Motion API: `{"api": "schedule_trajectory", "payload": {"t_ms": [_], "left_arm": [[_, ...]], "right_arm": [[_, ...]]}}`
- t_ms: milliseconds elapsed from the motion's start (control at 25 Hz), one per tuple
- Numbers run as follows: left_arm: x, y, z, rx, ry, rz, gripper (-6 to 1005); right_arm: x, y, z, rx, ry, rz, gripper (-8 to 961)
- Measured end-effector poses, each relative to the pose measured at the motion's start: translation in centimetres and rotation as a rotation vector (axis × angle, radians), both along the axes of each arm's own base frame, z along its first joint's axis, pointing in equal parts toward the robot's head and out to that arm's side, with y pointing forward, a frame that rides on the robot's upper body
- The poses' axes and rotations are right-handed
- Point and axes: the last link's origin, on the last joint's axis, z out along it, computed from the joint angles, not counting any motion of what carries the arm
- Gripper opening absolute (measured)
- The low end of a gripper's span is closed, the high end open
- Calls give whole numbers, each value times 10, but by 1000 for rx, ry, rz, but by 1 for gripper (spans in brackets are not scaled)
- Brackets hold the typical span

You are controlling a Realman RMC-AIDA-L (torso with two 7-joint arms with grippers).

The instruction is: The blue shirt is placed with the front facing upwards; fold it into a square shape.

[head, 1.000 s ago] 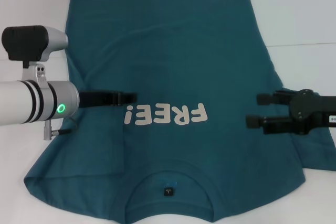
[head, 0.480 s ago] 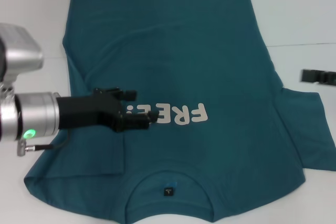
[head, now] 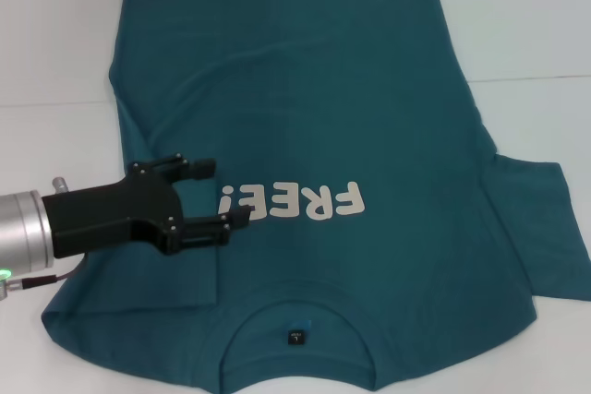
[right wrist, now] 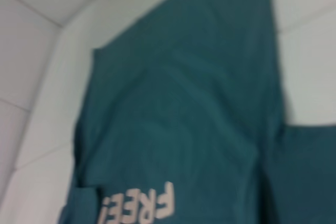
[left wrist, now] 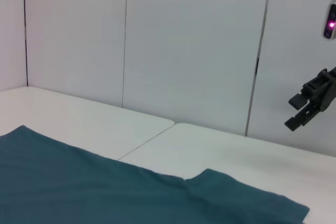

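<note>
The blue shirt (head: 369,89) lies flat on the white table, front up, with its collar toward me and white "FREE!" lettering (head: 291,202) on the chest. Its left sleeve is folded over onto the body; the right sleeve (head: 540,228) lies spread out. My left gripper (head: 226,193) hovers open over the folded left edge, just beside the lettering, holding nothing. My right gripper (left wrist: 307,103) is outside the head view; the left wrist view shows it raised in the air beyond the shirt (left wrist: 79,182), fingers apart. The right wrist view looks down on the shirt (right wrist: 199,103).
White table (head: 55,43) surrounds the shirt, with a seam line (head: 531,78) on the right. A small dark label (head: 295,336) sits inside the neck. White wall panels (left wrist: 184,51) stand behind the table.
My left gripper rose and turned, staying beside the lettering. My right gripper, at the right sleeve a second ago, has gone out of the head view.
</note>
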Motion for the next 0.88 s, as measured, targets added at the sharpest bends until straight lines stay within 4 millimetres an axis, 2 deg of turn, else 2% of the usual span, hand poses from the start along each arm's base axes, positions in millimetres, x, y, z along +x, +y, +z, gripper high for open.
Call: {"api": "schedule_trajectory", "payload": {"t_ms": [360, 720, 880], "left_arm": [[-19, 8, -5, -9, 57, 37, 861], [-21, 3, -13, -22, 65, 33, 861], [-21, 3, -17, -20, 70, 33, 861]], "right_arm": [[15, 0, -7, -60, -46, -172, 945], [38, 8, -20, -49, -104, -269, 945], [41, 16, -24, -36, -117, -276, 945]]}}
